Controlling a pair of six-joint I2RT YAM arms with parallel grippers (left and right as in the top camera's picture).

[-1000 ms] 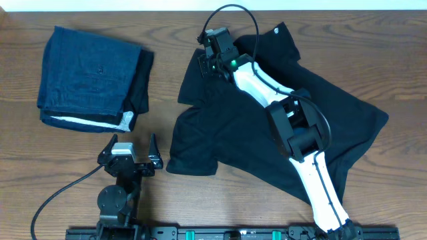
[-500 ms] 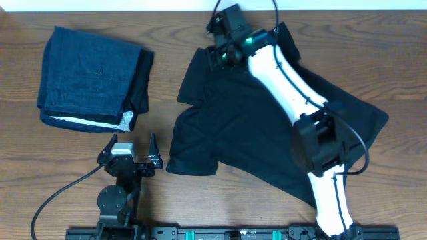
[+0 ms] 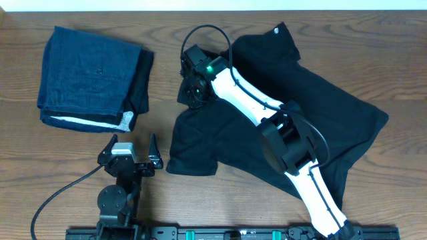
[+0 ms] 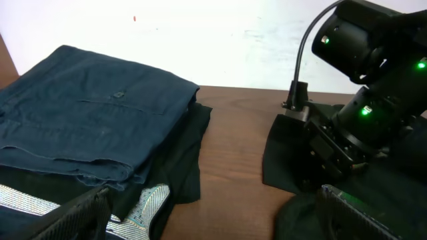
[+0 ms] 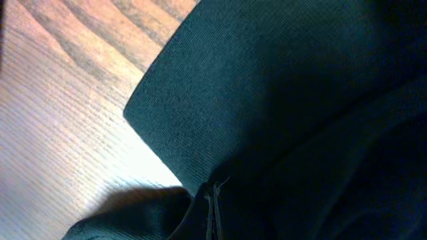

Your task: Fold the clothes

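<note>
The black shirt (image 3: 320, 100) lies spread and rumpled on the right half of the wooden table, with a small white logo mark (image 3: 277, 29) at its far edge. My right gripper (image 3: 193, 90) reaches across it to its far left edge, by a sleeve. In the right wrist view the gripper (image 5: 213, 213) looks shut and empty, just above the black fabric (image 5: 267, 100). My left gripper (image 3: 130, 149) rests open and empty near the front edge, left of the shirt. In the left wrist view, bare wood lies between its fingers (image 4: 220, 220).
A folded dark-blue denim-like garment (image 3: 90, 70) with a white edge lies at the far left, over a dark layer; it also shows in the left wrist view (image 4: 87, 113). A strip of bare wood (image 3: 160, 100) separates it from the shirt. The right arm's cable (image 3: 200, 30) loops above the gripper.
My right gripper moved from the shirt's far edge near the collar, first up and right, then down-left to the left sleeve edge. The left arm has not moved.
</note>
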